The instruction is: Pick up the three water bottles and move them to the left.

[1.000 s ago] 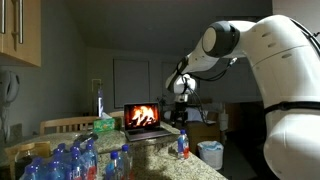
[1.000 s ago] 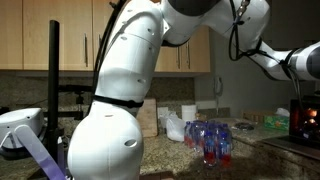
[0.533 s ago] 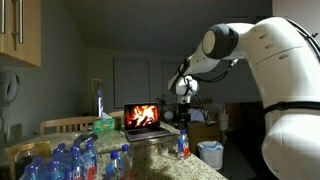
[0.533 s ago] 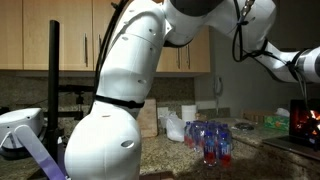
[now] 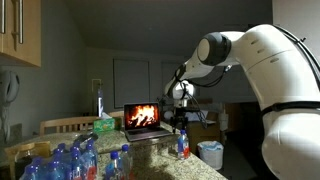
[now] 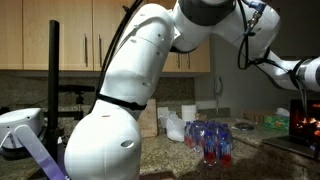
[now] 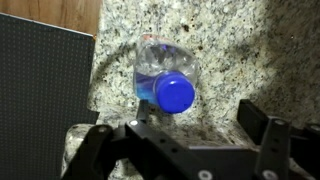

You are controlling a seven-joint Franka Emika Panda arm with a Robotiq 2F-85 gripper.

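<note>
Bottle point(image 7: 165, 80), clear and blue-capped, stands upright on the speckled bench point(image 7: 250, 50), just beside a dark laptop point(image 7: 40, 70). The claw point(image 7: 180, 135) hangs above it, fingers spread wide and holding nothing. The bottle sits slightly off their centre line. This looks like the approach to a grasp. The next move likely calls for centring the fingers either side of the bottle, descending, then pinching the body below the cap.

Home kitchen: wood wall cabs point(image 6: 80, 35), speckled granite countertop point(image 7: 250, 50).
</note>
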